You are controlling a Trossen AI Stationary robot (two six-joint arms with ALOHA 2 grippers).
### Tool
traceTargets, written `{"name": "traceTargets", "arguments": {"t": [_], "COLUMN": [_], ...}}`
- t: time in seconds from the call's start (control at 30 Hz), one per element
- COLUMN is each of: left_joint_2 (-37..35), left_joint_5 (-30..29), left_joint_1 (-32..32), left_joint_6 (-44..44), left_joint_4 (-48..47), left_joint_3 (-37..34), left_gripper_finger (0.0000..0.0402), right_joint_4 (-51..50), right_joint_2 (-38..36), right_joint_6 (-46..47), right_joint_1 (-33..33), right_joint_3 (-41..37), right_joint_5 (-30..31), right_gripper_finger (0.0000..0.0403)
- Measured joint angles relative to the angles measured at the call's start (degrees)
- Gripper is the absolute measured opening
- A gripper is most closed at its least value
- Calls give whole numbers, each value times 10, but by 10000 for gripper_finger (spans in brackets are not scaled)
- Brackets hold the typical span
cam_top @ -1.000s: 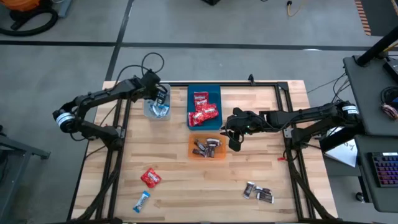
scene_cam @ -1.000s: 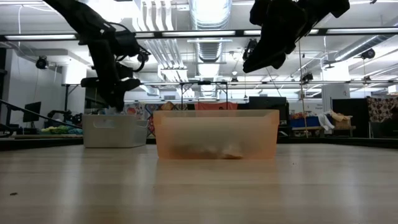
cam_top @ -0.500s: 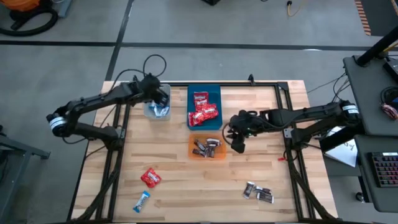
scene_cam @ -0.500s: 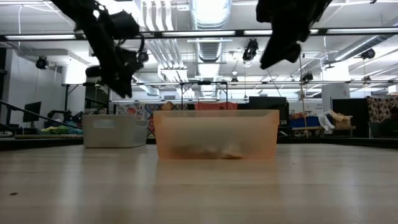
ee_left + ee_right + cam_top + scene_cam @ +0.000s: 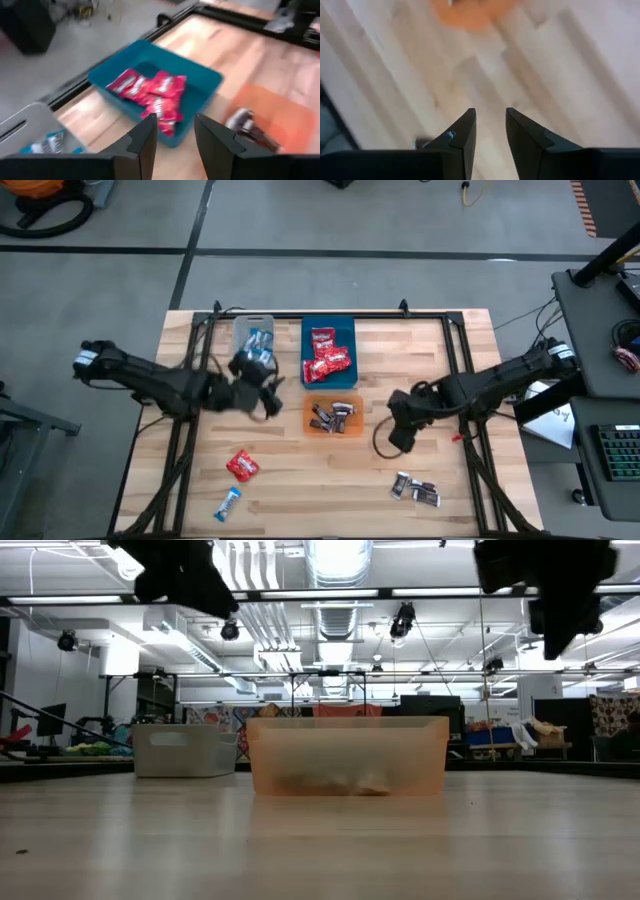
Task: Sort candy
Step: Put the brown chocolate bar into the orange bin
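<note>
The worktop (image 5: 330,480) carried three bins: clear (image 5: 253,332) with blue-and-white candy, blue (image 5: 328,350) with red candy (image 5: 327,358), orange (image 5: 334,417) with dark candy. Loose candy lay near the front: red (image 5: 242,466), blue-and-white (image 5: 228,502), dark (image 5: 415,489). The left gripper (image 5: 268,385) hung beside the clear bin, fingers apart, empty. The right gripper (image 5: 396,436) hovered past the orange bin, fingers slightly apart, empty.

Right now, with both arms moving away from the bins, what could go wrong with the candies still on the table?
1. The dark brown-silver candies lie bunched together; the open right gripper may pinch several or scatter them.
2. The red candy and blue-and-white candy lie close together; the open left gripper might nudge one while taking the other.
</note>
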Motion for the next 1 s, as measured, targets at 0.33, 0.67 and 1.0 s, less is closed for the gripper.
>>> {"name": "traceTargets", "arguments": {"t": [0.33, 0.67, 1.0], "left_joint_2": [81, 123, 128], "left_joint_5": [-140, -139, -139], "left_joint_1": [-163, -169, -174], "left_joint_6": [-72, -111, -105], "left_joint_4": [35, 57, 61], "left_joint_3": [0, 0, 4], "left_gripper_finger": [115, 115, 115], "right_joint_4": [-4, 40, 38], "right_joint_2": [20, 131, 282], "right_joint_6": [-79, -108, -134], "right_joint_1": [153, 241, 264], "right_joint_3": [0, 13, 115], "right_joint_5": [15, 42, 43], "right_gripper_finger": [86, 133, 167]}}
